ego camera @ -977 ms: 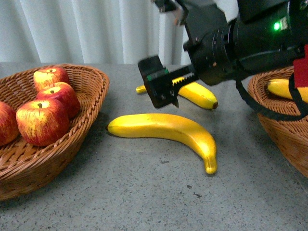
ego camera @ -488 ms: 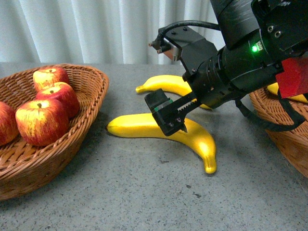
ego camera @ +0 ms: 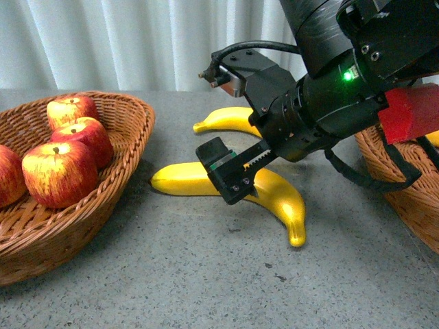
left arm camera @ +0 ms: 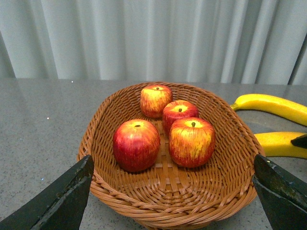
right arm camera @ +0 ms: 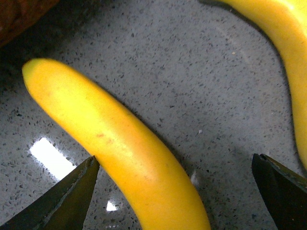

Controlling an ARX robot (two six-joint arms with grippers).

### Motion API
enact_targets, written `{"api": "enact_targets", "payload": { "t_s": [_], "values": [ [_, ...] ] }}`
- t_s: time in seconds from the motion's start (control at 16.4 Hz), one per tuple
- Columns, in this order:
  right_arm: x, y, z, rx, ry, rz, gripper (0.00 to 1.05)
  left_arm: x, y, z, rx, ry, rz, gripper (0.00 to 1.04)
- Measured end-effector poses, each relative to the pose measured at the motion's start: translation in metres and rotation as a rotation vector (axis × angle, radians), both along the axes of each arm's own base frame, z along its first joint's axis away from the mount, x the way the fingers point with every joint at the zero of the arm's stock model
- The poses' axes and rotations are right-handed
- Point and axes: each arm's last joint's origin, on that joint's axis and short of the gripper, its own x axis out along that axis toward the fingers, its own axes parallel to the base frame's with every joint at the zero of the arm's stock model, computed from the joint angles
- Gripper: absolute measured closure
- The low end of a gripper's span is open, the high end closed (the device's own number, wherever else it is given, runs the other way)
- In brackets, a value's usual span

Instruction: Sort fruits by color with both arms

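Observation:
Several red apples (ego camera: 58,173) lie in the left wicker basket (ego camera: 134,120); they also show in the left wrist view (left arm camera: 136,145). Two yellow bananas lie on the table: a near one (ego camera: 285,202) and a far one (ego camera: 226,118). My right gripper (ego camera: 233,179) is open and sits low over the middle of the near banana. In the right wrist view this banana (right arm camera: 120,143) lies between the open fingers of the right gripper (right arm camera: 172,199), closer to one of them. My left gripper (left arm camera: 171,203) is open and empty, in front of the apple basket (left arm camera: 100,143).
A second wicker basket (ego camera: 405,185) stands at the right with a bit of a banana (ego camera: 432,137) showing inside. The grey speckled table (ego camera: 206,274) stretches in front. A pale curtain (ego camera: 137,41) hangs behind.
My right arm has come down and to the left, from above the far banana to low over the near banana. The fruits have not moved.

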Motion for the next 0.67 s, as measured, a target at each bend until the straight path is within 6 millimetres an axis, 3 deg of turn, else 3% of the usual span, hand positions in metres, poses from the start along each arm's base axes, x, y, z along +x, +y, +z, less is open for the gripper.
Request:
{"api": "enact_targets", "payload": {
  "t_s": [0.49, 0.55, 0.61, 0.67],
  "values": [
    [-0.005, 0.001, -0.012, -0.027, 0.053, 0.042, 0.07, 0.0, 0.0, 0.0, 0.0, 0.0, 0.0, 0.07],
    [-0.007, 0.0, -0.017, -0.055, 0.053, 0.049, 0.22, 0.0, 0.0, 0.0, 0.0, 0.0, 0.0, 0.07],
    [-0.007, -0.001, -0.018, -0.072, 0.045, 0.06, 0.44, 0.0, 0.0, 0.0, 0.0, 0.0, 0.0, 0.07],
    [-0.007, 0.0, -0.018, -0.07, 0.039, 0.061, 0.53, 0.0, 0.0, 0.0, 0.0, 0.0, 0.0, 0.07]
  ]
}}
